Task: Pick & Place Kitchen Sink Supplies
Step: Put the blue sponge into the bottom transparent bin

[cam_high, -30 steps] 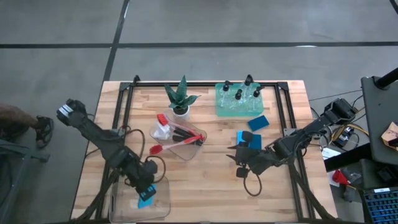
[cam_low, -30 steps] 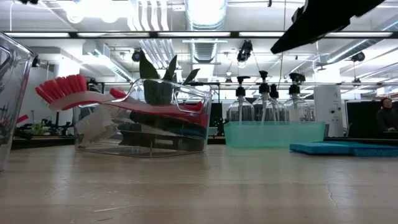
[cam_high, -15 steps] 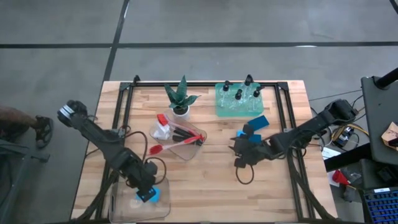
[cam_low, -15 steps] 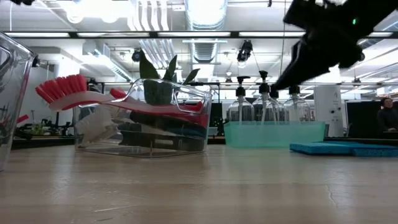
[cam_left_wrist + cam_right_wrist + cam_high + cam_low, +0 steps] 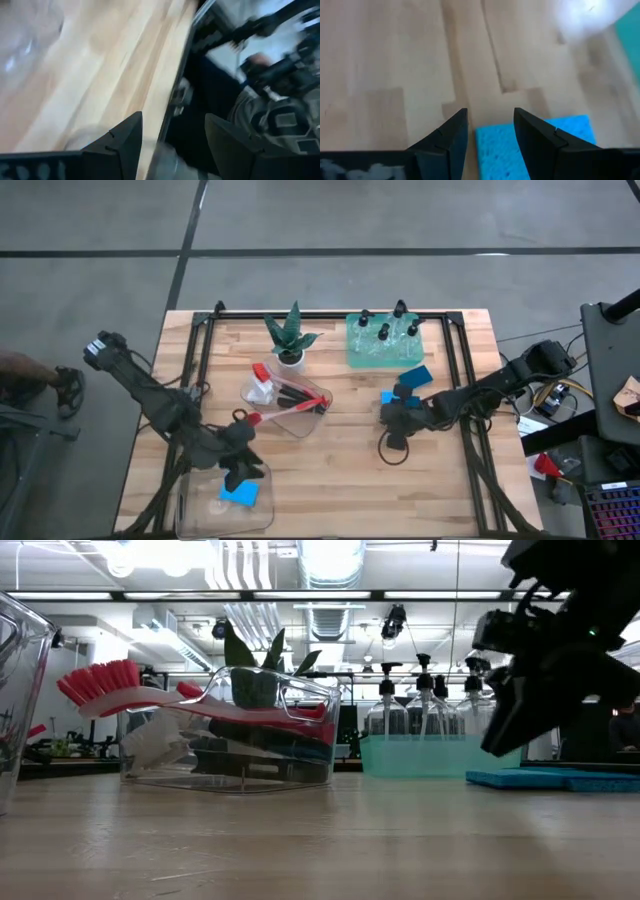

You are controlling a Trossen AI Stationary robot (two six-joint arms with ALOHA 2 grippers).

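The right pincer (image 5: 392,424) hangs low over the right half of the bench (image 5: 330,480), its two fingers (image 5: 451,131) spread apart with nothing between them. A blue sponge (image 5: 536,145) lies flat on the wood directly ahead of the fingertips, one of its corners sitting just off the gap between them. In the high view this sponge (image 5: 388,397) peeks out from under the arm, towards the far edge from the pincer. That is the relation the coming grasp hangs on: the sponge is ahead and slightly to one side of the gap, so the pincer probably needs a small shift sideways and a drop before it can close across it. The right arm is plainly the nearer one.

A second sponge (image 5: 415,376) lies tilted just beyond, close beside the green tray (image 5: 372,358) at the far edge, where the small bottles (image 5: 384,332) stand upright. The brushes (image 5: 285,408) rest in a clear bin (image 5: 318,402) near the middle of the bench, beside the potted plant (image 5: 291,338).

The left pincer (image 5: 240,472) hovers over the clear bin (image 5: 190,515) at the near left corner, fingers spread and empty. One sponge (image 5: 239,494) lies inside that bin, just below it.
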